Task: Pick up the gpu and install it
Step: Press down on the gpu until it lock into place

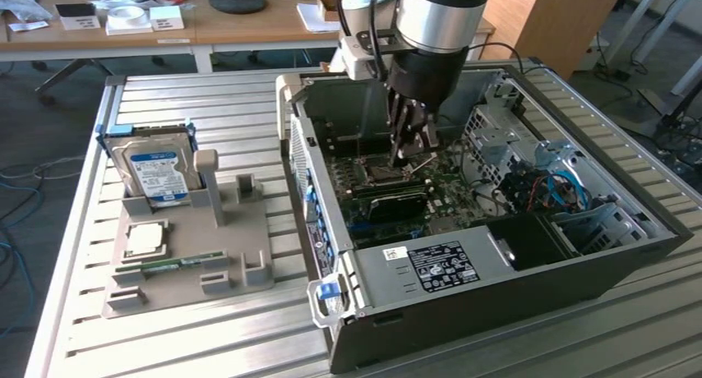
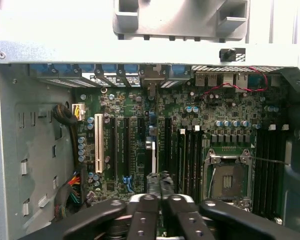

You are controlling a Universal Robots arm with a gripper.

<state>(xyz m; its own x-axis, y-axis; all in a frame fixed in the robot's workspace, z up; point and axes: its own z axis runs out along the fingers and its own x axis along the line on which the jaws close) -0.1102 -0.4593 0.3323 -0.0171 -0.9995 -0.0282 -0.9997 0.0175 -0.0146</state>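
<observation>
- Inside the open computer case (image 1: 482, 255), the exterior view shows the arm reaching straight down, pincer (image 1: 410, 154) above the motherboard (image 1: 439, 189).
- From the wrist view we see the pincer (image 2: 160, 181) closed, fingertips together.
- Just beyond them, the gpu (image 2: 150, 148) appears edge-on among the expansion slots.
- On the bench (image 1: 219, 329), the hard drive (image 1: 157, 171) stands in its holder.
</observation>
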